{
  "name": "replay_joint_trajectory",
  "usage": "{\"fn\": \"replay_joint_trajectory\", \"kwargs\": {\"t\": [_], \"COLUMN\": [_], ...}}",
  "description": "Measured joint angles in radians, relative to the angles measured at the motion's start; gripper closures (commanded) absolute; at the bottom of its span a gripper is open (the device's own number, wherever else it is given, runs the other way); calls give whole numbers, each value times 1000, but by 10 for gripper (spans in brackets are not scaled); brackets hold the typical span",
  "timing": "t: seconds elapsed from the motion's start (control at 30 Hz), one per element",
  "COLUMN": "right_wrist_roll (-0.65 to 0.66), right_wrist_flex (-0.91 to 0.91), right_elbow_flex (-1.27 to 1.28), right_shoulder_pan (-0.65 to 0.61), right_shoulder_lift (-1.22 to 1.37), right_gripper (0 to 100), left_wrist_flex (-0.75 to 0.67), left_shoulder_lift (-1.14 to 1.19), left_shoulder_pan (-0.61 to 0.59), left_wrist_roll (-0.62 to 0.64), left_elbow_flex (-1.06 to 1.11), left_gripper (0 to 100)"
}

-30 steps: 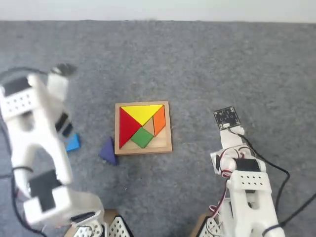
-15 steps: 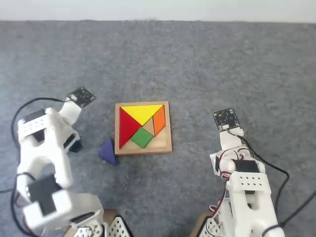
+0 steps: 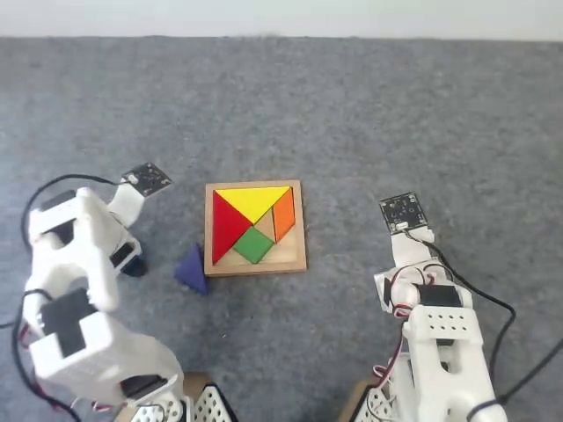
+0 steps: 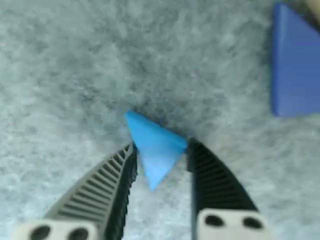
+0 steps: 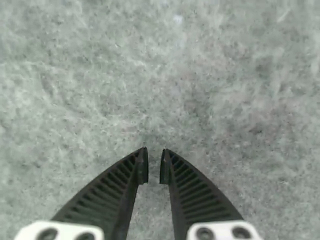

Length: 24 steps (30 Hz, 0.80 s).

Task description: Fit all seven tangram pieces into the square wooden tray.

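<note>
Left gripper [image 4: 161, 146]: down on the grey carpet [image 3: 352, 114], fingers pressed against two sides of the light blue triangle [image 4: 156, 145], as far as I could tell.
Right gripper [image 5: 152, 167]: fingers nearly together, nothing between them, parked over bare carpet.
Tray [image 3: 264, 267]: held yellow [image 3: 253, 200], red [image 3: 227, 230], orange [image 3: 284, 215] and green [image 3: 254, 245] pieces.
Dark blue triangle [image 3: 192, 268]: on the carpet, just beside the tray's left edge.
Handling: the piece looked small, light, rigid and thin, probably with slick painted edges.
Grip risk: the gripped edges weren't parallel, so I'd expect it to twist or squirt out under squeeze.
Hold: low on the edges, near the wide part, with light force.
</note>
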Motion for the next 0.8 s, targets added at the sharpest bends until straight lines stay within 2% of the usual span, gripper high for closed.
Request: {"fn": "replay_joint_trajectory", "kwargs": {"t": [0.33, 0.43, 0.57, 0.8], "right_wrist_roll": [0, 0, 0, 0], "right_wrist_flex": [0, 0, 0, 0], "right_elbow_flex": [0, 0, 0, 0], "right_shoulder_pan": [0, 0, 0, 0], "right_shoulder_lift": [0, 0, 0, 0], "right_gripper": [935, 935, 935, 936], "left_wrist_flex": [25, 55, 87, 58], "left_shoulder_lift": [-94, -130, -193, -229], "left_shoulder_pan": [2, -14, -11, 25], "left_wrist_roll": [0, 2, 150, 397], "left_elbow_flex": [87, 89, 91, 103], "left_gripper": [937, 865, 752, 750]}}
